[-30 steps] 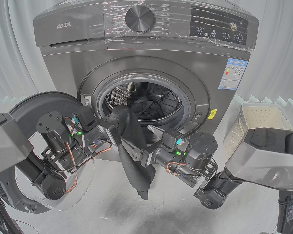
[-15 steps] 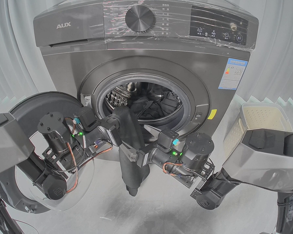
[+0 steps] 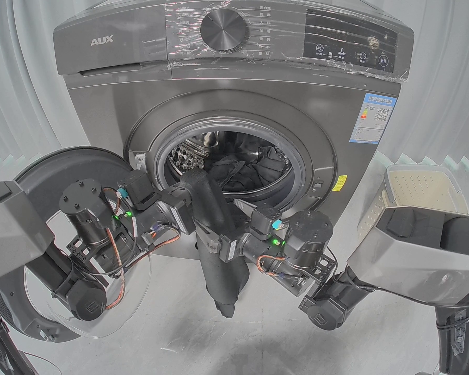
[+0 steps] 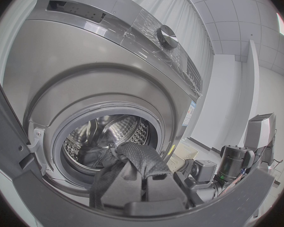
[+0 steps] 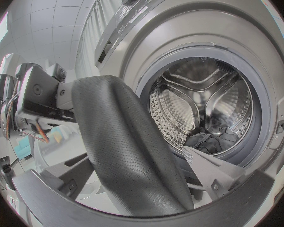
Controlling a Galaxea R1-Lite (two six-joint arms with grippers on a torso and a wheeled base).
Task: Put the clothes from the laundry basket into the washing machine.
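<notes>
The left gripper is clenched on the upper fold of a long black mesh-textured garment, pinching it just in front of the lower lip of the drum opening. The right gripper is spread wide, one finger on either side of the hanging cloth. Whether a pad touches the fabric is hard to tell.

From the left jaws the garment arches over and hangs well below the door rim, its tail dangling above the pale grey floor. Most of it lies outside the dark grey front-loading washing machine. Inside the shiny steel drum rests a heap of dark clothes. The round glass-fronted door stands open on the robot's left. The cream perforated plastic laundry basket sits near the machine's right corner.

The likely trouble is the long tail. If only the pinched fold is pushed in, the weight hanging outside could drag the garment back over the rubber seal, or leave it draped across the lip. A letting-go too early by the left jaws would drop it to the floor.
</notes>
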